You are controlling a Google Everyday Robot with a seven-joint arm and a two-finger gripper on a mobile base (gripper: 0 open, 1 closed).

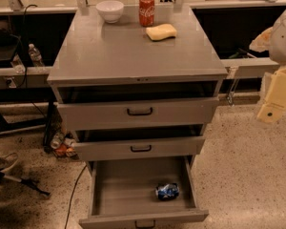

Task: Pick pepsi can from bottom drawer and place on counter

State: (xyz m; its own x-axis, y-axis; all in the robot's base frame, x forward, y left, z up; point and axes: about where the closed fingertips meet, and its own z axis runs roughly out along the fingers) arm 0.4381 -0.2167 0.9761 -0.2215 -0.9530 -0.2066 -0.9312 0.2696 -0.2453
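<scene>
Three grey metal drawers were stacked in the cabinet, and the bottom drawer (124, 187) was seen pulled well out, presumably so that its plain grey floor could be reached from above. The top drawer (139, 111) and the middle drawer (141, 148) were only slightly ajar, each marked by a dark handle. The pepsi can (167, 191) was found inside the bottom drawer, toward its front right corner, apparently lying on its side rather than standing, its blue wrap set off against the dull sheet metal. A rounded, thin-walled thing so laid was judged likely to roll if nudged. The pincer (274, 104) was held out at the right edge of the view, well apart from the drawer and higher than it, made up of cream, blocky plastic shapes below a white rounded shell. How far it was open could not be told, and the can was plainly not in its hold, so the pick was judged not yet begun. The table (128, 56), a smooth, faintly glossy grey top, was shared by a white bowl (110, 10), a red Coca-Cola can (146, 10) standing upright and a soft yellow sponge (161, 31), all kept toward the back, so that bare room for the placing was offered at the front
</scene>
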